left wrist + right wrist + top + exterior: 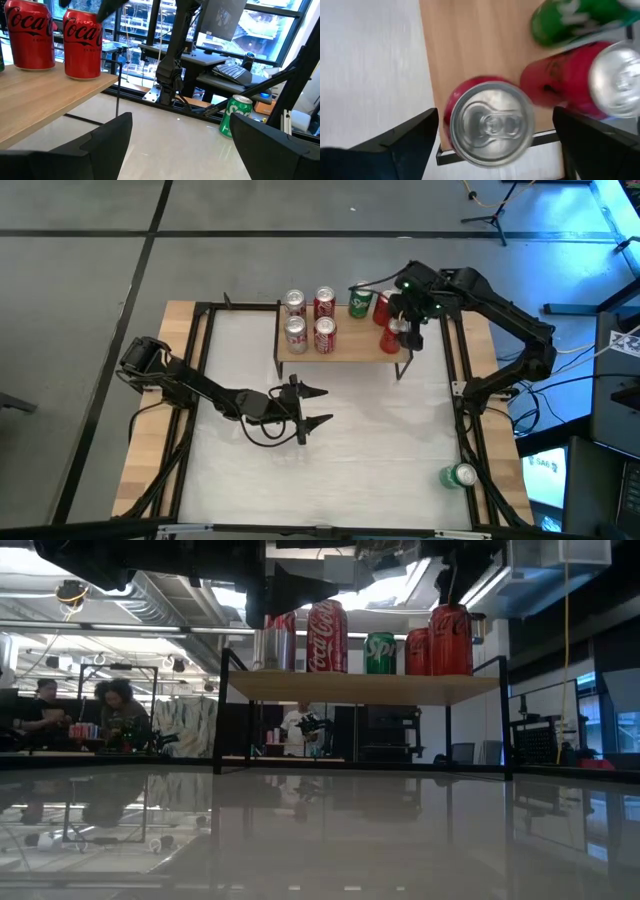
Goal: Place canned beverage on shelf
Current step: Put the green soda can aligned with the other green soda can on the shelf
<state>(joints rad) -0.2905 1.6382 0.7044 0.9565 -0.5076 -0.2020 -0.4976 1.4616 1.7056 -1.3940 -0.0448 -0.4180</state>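
Here your right gripper (490, 145) hung with jaws wide apart straight over the red can (487, 122) standing at the shelf's (350, 345) right end, a rigid, slick, probably heavy cylinder best clasped mid-wall, while the left gripper (312, 407) waited open mid-table.

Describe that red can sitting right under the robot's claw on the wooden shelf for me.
The red can stands upright at the shelf's right front corner, near the edge. It looks like aluminium: red sides, silver top, pull tab unopened. Another red can stands close behind it, a green one beyond. The right gripper hangs over it, fingers open on either side, not touching.
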